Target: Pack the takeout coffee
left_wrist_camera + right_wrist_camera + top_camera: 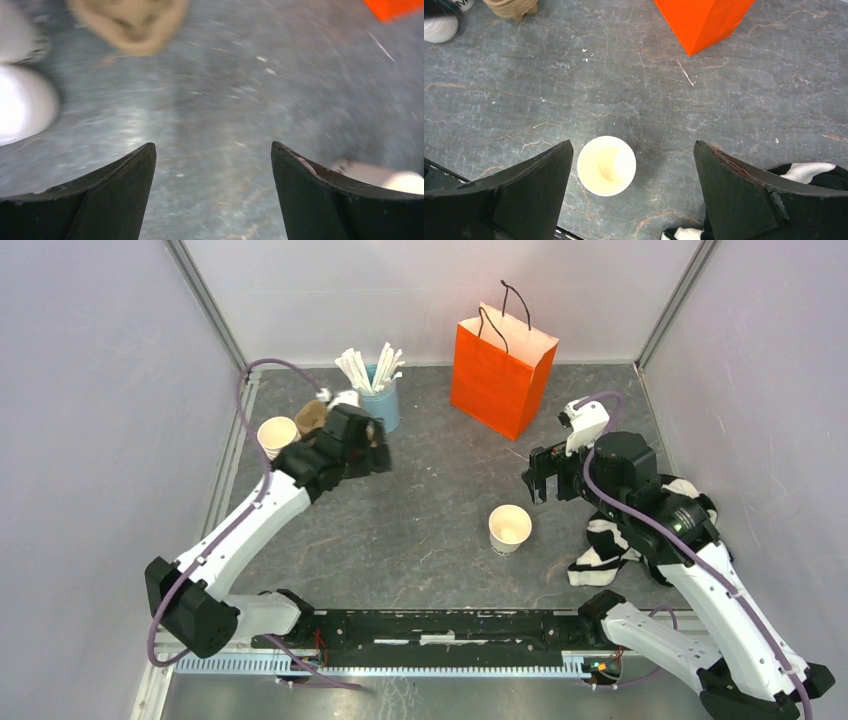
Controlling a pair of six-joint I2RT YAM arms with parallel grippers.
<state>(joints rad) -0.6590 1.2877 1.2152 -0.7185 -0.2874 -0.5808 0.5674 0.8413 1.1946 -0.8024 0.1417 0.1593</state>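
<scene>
Small lidless cream paper cup [510,528] stands mid-table just ahead of the right gripper [632,143], spread wide and empty like the left gripper [212,145]; it sits off-centre between the fingers, so a descent could clip and tip it.

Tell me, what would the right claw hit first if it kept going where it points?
The right gripper would likely meet the open cup between its spread fingers; depth is unclear, so perhaps the table beside it.
</scene>
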